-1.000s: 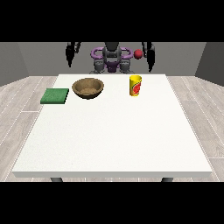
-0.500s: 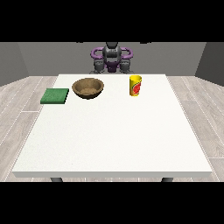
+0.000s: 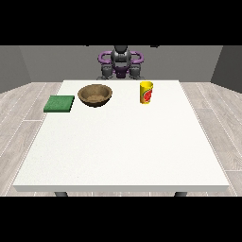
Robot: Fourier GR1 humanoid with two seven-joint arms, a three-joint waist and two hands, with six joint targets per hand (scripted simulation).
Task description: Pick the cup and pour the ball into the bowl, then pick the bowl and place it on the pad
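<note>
- Hiding from this view, the hands are not showing their fingers, so I cannot tell whether those are lying apart or together
- The purple loops are part of the torso of the robot point(image 3: 121, 61), which is standing behind the far edge of the table point(image 3: 123, 156)
- The yellow cup point(image 3: 146, 92) with a red mark is standing upright on the far part of the table, towards the view's right, with nothing touching it; what is lying inside it is not showing
- The brown bowl point(image 3: 95, 95) is sitting well apart from the cup, towards the view's left, with its opening facing up
- The green pad point(image 3: 59, 103) is lying flat near the table's left edge, just beside the bowl and not touching it
</note>
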